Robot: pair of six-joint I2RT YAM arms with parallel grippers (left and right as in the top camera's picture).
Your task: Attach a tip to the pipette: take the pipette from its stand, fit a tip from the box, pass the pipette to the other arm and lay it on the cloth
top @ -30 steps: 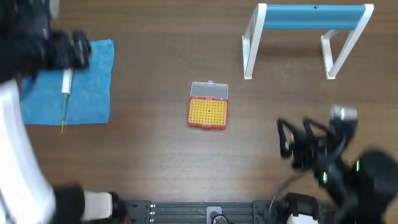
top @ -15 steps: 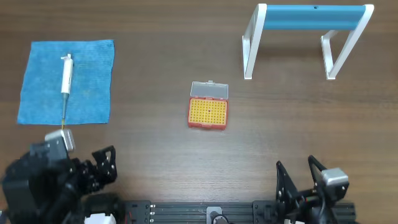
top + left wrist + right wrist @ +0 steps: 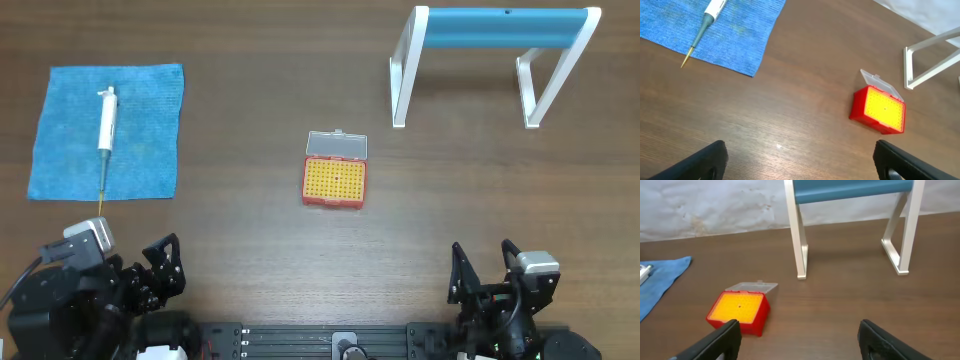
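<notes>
Both arms moved back to the table's near edge. The left gripper (image 3: 801, 162) and right gripper (image 3: 799, 341) have fingers apart. The pipette (image 3: 105, 122) lies on the cloth (image 3: 150, 130).

Rectangular blue cloth (image 3: 145, 130): plain blue, fine ribbed weave. Slim plastic pipette (image 3: 105, 125): white body, grey lower shaft, yellow tip (image 3: 101, 198). Small plastic tip box (image 3: 335, 185): red walls, yellow top dotted in a regular grid, clear lid. Frame-shaped pipette stand (image 3: 500, 28): blue crossbar, white legs. Wooden table (image 3: 250, 260): dark brown, streaked grain.
</notes>
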